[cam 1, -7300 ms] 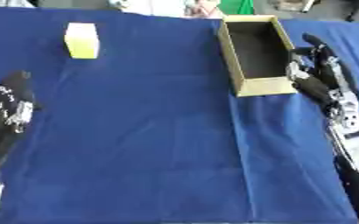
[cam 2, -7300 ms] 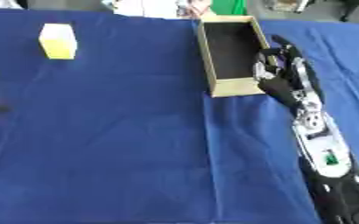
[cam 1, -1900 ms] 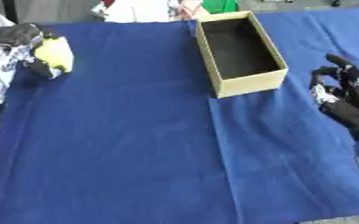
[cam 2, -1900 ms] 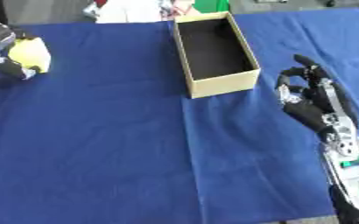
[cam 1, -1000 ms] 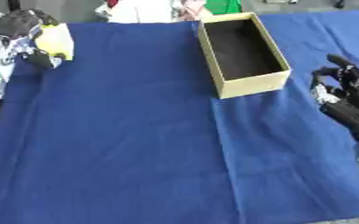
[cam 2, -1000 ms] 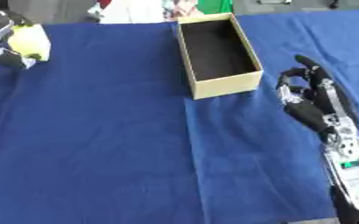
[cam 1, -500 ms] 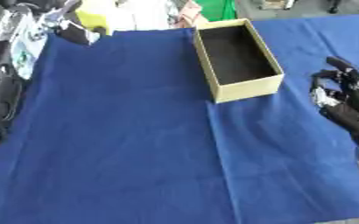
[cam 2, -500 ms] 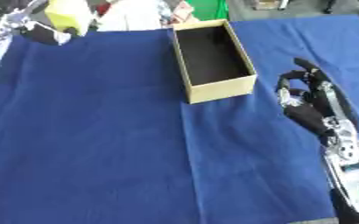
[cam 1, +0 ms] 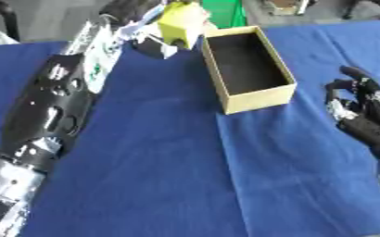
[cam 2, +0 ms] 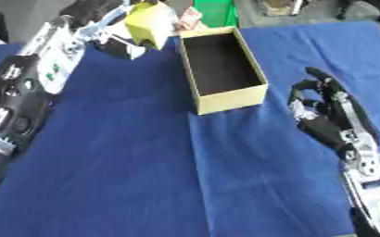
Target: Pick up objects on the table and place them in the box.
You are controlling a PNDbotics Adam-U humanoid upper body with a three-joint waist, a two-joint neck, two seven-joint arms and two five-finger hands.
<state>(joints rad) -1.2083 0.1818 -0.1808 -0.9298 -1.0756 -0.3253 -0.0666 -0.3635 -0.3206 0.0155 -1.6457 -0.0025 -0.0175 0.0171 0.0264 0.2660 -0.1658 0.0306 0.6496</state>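
Note:
A yellow block [cam 1: 183, 24] hangs in the air just left of the far end of the open cardboard box [cam 1: 248, 67], held in my left hand [cam 1: 141, 13], whose fingers curl round it. My left arm stretches up the left side of the view. The box's dark inside shows nothing in it. My right hand [cam 2: 327, 111] hovers above the blue cloth to the right of the box, fingers relaxed and holding nothing.
A blue cloth [cam 1: 169, 176] covers the table. Beyond its far edge stand a green thing [cam 1: 225, 13] and other clutter. My left forearm [cam 1: 60, 102] lies over the left part of the cloth.
My left hand has lifted the yellow block from the far left of the cloth and carried it right, up to the box's far left corner. The camera has shifted. The right hand moved right, away from the box.

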